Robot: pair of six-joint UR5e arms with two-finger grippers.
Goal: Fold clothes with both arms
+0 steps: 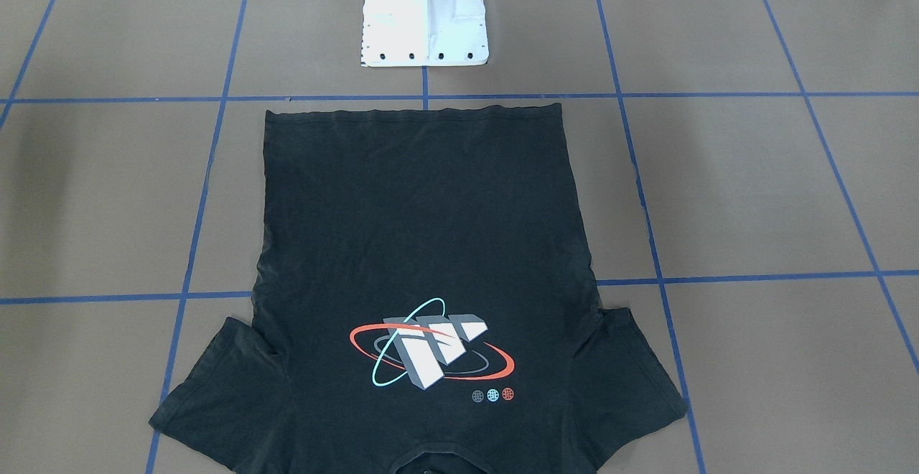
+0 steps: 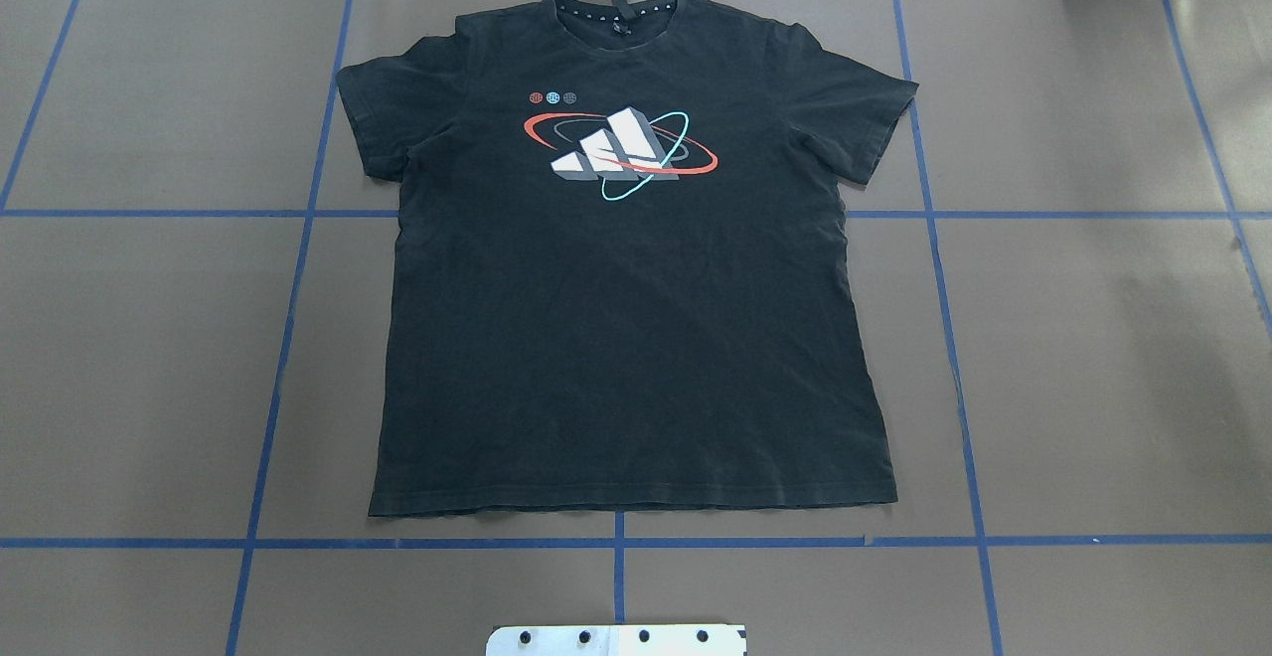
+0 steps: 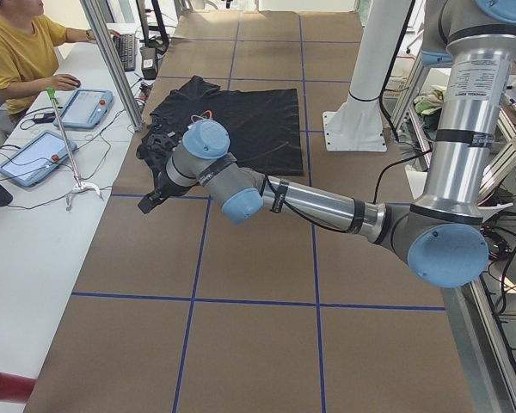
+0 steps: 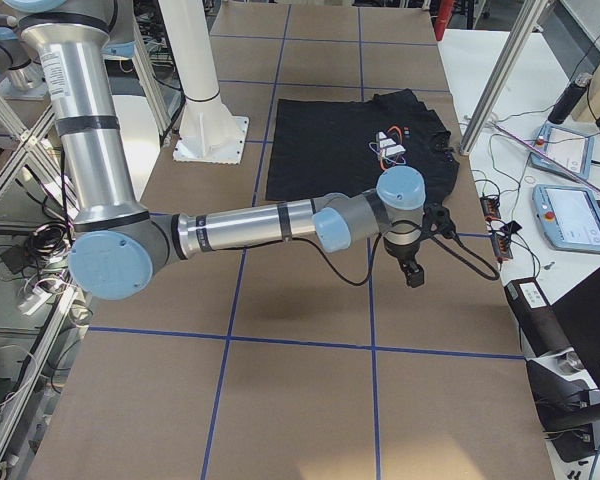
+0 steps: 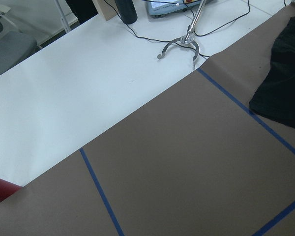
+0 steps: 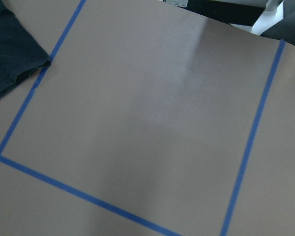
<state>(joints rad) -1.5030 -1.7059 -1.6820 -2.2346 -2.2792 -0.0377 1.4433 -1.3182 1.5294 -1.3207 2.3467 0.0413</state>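
The black T-shirt (image 2: 626, 338) lies flat and face up in the middle of the brown table, its printed logo (image 2: 621, 151) toward the far edge, collar away from the robot base. It also shows in the front view (image 1: 423, 230). My left gripper (image 3: 153, 198) hangs over the table beside a sleeve of the T-shirt (image 3: 241, 120), apart from it. My right gripper (image 4: 412, 270) hovers off the other sleeve of the T-shirt (image 4: 350, 140). Both show only in the side views, and they are open. A sleeve edge (image 5: 285, 83) (image 6: 10, 54) appears in each wrist view.
Blue tape lines (image 2: 616, 542) grid the brown table cover. The white pedestal base (image 1: 425, 18) stands at the shirt's hem side. A white side bench (image 3: 34, 224) carries tablets, cables and a stand; a seated person (image 3: 17, 52) works there. The same bench with tablets (image 4: 570, 215) lies past the collar.
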